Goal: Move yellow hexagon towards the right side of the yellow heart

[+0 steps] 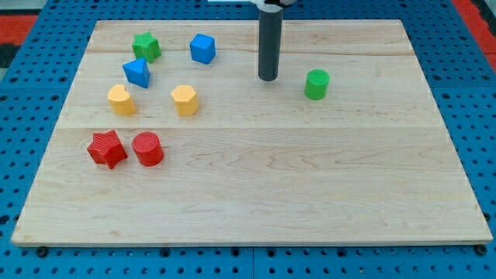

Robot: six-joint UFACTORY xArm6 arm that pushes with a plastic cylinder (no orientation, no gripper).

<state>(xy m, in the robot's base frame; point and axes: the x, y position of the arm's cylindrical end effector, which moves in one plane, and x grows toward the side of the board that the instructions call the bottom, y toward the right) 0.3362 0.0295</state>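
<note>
My tip (267,78) is just a bare rod end with nothing to open or close and nothing held, sitting on open board in the upper middle, well apart from the yellow hexagon (184,100) to its left and with the green cylinder (316,84) off to its right. The hexagon is already lying near the right of the yellow heart (120,99), so I'm judging a short, gentle leftward nudge from its right face, kept centred so it isn't spinning toward the blue triangle (137,73) above. Everything is resting on a flat wooden board (310,178) over a blue pegboard bench (23,93).
</note>
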